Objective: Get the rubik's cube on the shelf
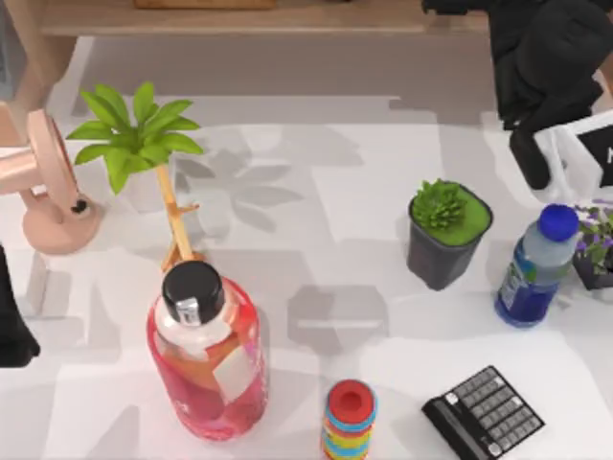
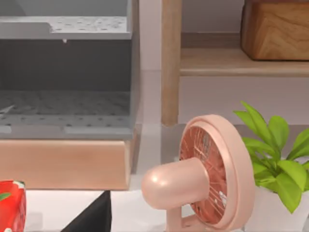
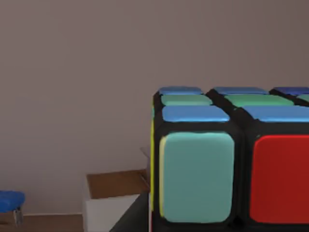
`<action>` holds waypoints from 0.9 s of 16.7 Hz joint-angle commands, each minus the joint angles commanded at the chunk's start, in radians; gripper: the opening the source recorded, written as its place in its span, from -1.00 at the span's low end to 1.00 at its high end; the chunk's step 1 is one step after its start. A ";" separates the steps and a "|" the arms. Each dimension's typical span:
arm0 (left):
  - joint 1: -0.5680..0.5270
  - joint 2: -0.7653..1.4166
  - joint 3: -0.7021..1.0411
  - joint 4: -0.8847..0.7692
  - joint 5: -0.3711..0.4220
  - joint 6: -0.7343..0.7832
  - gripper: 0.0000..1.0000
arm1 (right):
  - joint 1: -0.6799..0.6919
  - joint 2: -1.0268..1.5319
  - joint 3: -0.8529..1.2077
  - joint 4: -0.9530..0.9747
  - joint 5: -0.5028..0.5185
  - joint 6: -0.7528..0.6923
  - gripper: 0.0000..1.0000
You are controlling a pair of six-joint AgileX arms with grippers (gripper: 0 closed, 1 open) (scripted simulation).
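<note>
The rubik's cube (image 3: pixel 231 164) sits close before the right wrist camera, showing blue, green, teal and red stickers between black lines, with a plain wall behind it. My right gripper (image 1: pixel 530 153) is at the back right of the table, just in front of the shelf (image 1: pixel 287 17), and it is shut on the cube, which the black arm hides from above. The shelf's tan board (image 2: pixel 241 63) and a light upright leg (image 2: pixel 171 63) appear in the left wrist view. My left gripper (image 1: pixel 10 331) stays parked at the table's left edge.
A pink fan (image 1: pixel 53 187), a leafy plant (image 1: pixel 139 134), a red bottle (image 1: pixel 206 355), a ring stack (image 1: pixel 350 419), a calculator (image 1: pixel 484 412), a potted succulent (image 1: pixel 445 235) and a blue water bottle (image 1: pixel 536 268) stand on the table. A wooden box (image 2: pixel 275 29) rests on the shelf.
</note>
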 joint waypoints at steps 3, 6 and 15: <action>0.000 0.000 0.000 0.000 0.000 0.000 1.00 | -0.004 0.050 0.022 -0.032 -0.013 0.000 -1.00; 0.000 0.000 0.000 0.000 0.000 0.000 1.00 | -0.004 0.052 0.022 -0.033 -0.014 0.000 -1.00; 0.000 0.000 0.000 0.000 0.000 0.000 1.00 | -0.004 0.052 0.022 -0.033 -0.014 0.000 0.21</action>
